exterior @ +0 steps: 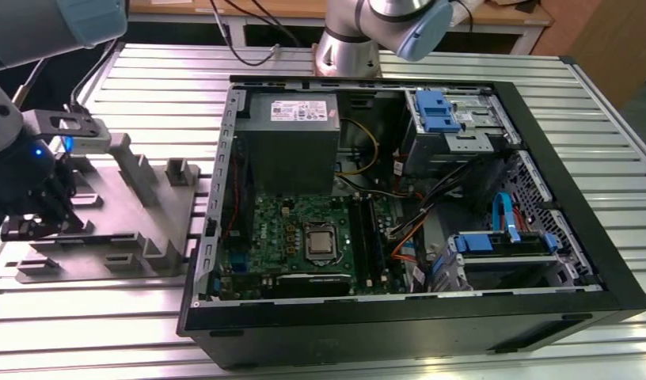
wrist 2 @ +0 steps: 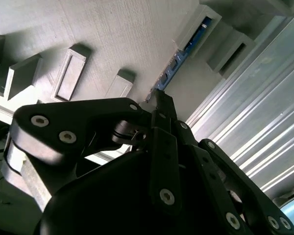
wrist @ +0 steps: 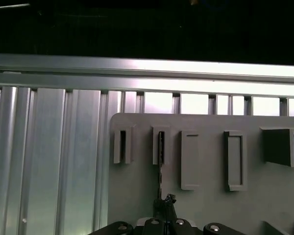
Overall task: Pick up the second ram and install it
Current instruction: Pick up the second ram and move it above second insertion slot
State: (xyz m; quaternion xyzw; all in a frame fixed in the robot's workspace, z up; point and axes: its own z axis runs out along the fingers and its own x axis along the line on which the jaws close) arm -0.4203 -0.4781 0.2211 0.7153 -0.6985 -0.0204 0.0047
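The end effector (wrist 2: pixel 159 100) is seen pressed together, and the near end of the second ram (wrist 2: pixel 186 46) looks to be pinched in it, though that contact is judged rather than plainly seen. The ram is stood on edge in a slot of the gray fixture plate (exterior: pixel 143 198), its long axis running straight away from the end effector. Plate and end effector are found on the surface (exterior: pixel 91 317) at the exterior view's left, with the open computer case (exterior: pixel 408 301) at its right.
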